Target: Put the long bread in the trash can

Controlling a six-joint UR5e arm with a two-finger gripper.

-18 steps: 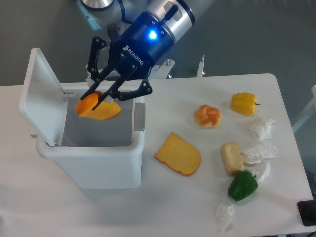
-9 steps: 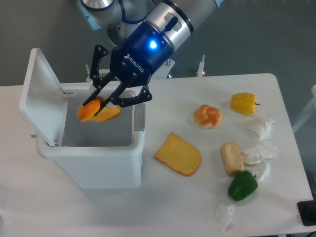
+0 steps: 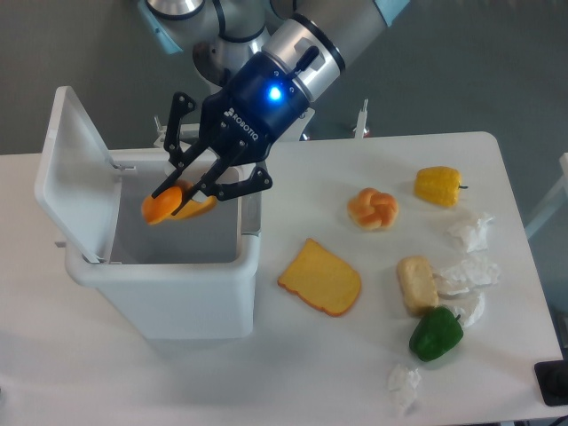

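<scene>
A flat yellow toast slice (image 3: pixel 320 277) lies on the white table (image 3: pixel 293 373). Right of it sit a knotted orange bun (image 3: pixel 373 209), a yellow pepper (image 3: pixel 438 185) and a pale bread block (image 3: pixel 415 284). A green pepper (image 3: pixel 436 334) and crumpled white paper (image 3: pixel 470 232) lie nearby.

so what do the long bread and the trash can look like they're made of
The long bread: probably moulded plastic or rubbery toy material, given its glossy orange skin and even colour. The trash can: white hard plastic, smooth and slightly shiny, with thin rigid walls and a flip lid standing open.

Glossy long bread (image 3: pixel 164 207), smooth plastic trash can (image 3: pixel 169 297)
</scene>
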